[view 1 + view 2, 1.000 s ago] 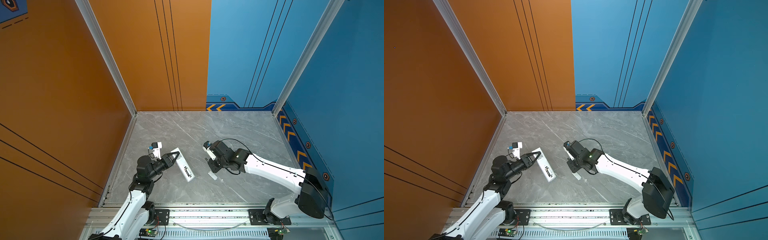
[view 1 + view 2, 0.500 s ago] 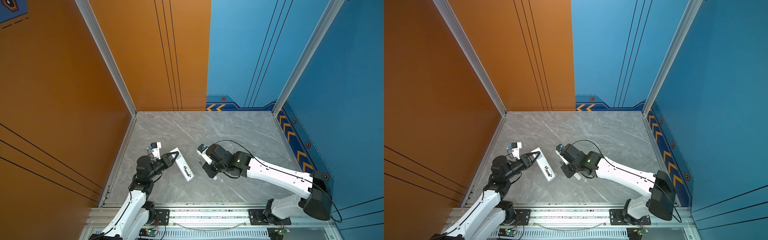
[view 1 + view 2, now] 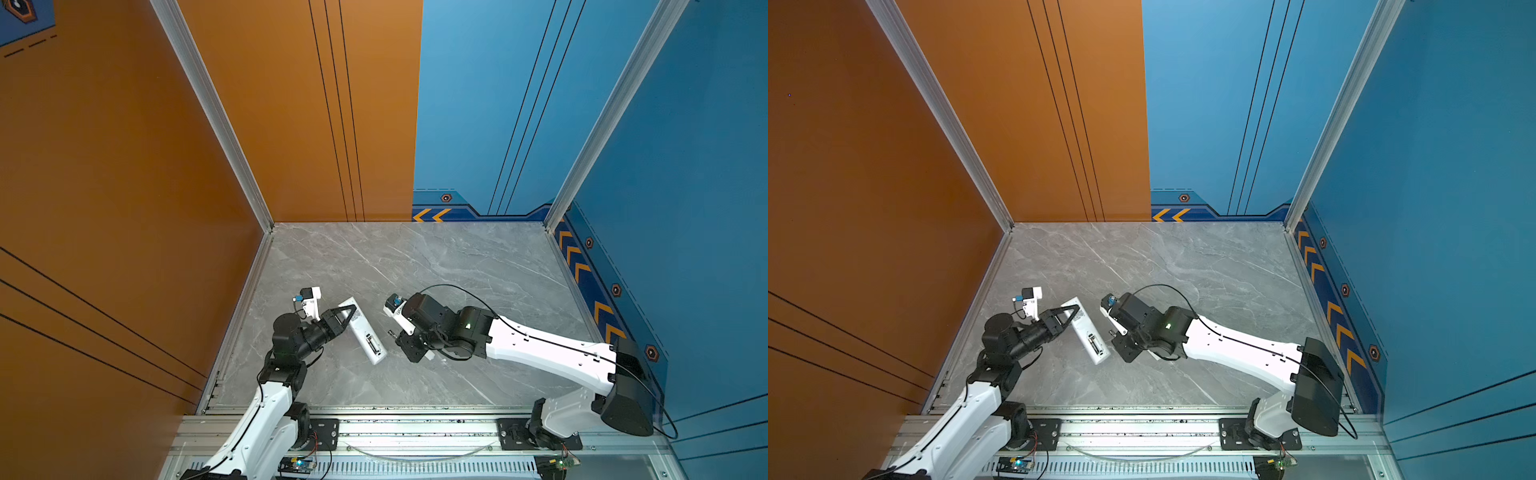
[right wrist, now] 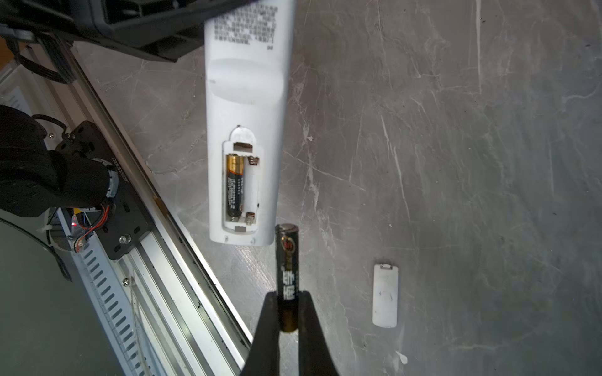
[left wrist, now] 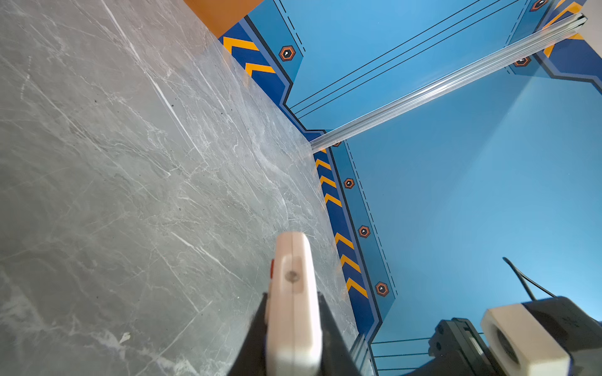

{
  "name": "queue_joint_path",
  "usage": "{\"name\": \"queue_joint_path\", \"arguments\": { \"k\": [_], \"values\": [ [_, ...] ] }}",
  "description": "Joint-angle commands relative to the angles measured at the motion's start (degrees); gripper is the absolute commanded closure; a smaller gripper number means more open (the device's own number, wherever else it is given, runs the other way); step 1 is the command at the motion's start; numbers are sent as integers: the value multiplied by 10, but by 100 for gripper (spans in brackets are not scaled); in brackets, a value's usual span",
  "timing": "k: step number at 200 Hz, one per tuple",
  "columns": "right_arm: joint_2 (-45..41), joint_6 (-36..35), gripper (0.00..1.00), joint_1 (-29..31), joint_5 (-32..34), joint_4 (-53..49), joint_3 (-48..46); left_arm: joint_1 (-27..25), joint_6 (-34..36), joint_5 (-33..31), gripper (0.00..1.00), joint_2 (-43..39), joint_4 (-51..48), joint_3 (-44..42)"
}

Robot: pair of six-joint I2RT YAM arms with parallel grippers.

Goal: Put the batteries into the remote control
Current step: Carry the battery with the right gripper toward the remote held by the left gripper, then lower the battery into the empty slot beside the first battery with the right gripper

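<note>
The right gripper is closed on the rear end of one battery. Both fingers lie flat against its sides, and most of the battery projects forward of the fingertips.

Beside that free tip, near but not touching, is the open end of the remote control, back face up. Its compartment holds a seated cell in the bay farther from the held battery's axis. The empty bay is the nearer one, with metal contacts at both ends.

At the remote's far end, the left gripper is clamped across its thickness. The remote is raised off the table. The cover lies on the table beside the held battery, apart from the remote.

Procedure, as judged:
- Bring the battery parallel to the empty bay.
- Verify polarity against the seated cell.
- Enter the spring end first, then press flat.

Risk: a tilted battery may jam on the bay wall.

Markings: the held battery shows a round red emblem and white characters. The remote's label carries printed lines. None is legible, and no brand can be read.
</note>
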Motion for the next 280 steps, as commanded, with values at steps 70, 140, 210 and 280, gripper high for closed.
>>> {"name": "queue_joint_path", "arguments": {
  "k": [70, 140, 210, 280],
  "values": [
    [60, 11, 100, 22, -13, 16, 50, 7, 0, -6, 100, -11, 9, -8],
    [93, 12, 100, 28, -17, 17, 63, 10, 2, -6, 100, -11, 8, -8],
    [109, 15, 100, 30, -12, 17, 66, 10, 1, -6, 100, -11, 8, -10],
    [120, 17, 100, 34, 5, 15, 70, 10, 2, -7, 100, -11, 7, -11]
  ]
}}
